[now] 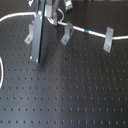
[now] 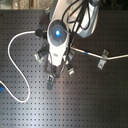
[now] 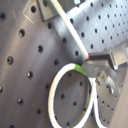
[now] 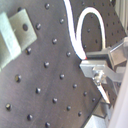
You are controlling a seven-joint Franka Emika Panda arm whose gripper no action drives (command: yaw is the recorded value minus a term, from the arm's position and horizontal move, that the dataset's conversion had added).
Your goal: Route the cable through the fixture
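Note:
The white cable (image 1: pixel 15 16) runs from the first exterior view's left to my gripper, then right past its blue band (image 1: pixel 87 31) and through the right fixture clip (image 1: pixel 107 41). In the second exterior view the cable (image 2: pixel 15 75) loops wide on the left, and its blue band (image 2: pixel 86 51) lies before the clip (image 2: pixel 102 61). My gripper (image 3: pixel 92 62) is shut on the cable beside the green band (image 3: pixel 79 67), low over the board, with a loop of cable (image 3: pixel 55 95) below it. The second wrist view shows the pinched cable (image 4: pixel 77 45) in the gripper (image 4: pixel 92 66).
Two more metal clips stand on the black perforated board (image 1: pixel 75 95): a middle clip (image 1: pixel 66 34) and a left clip (image 1: pixel 31 36). One clip (image 4: pixel 15 32) shows close in the second wrist view. The arm (image 2: pixel 57 35) hides the middle of the board in the second exterior view.

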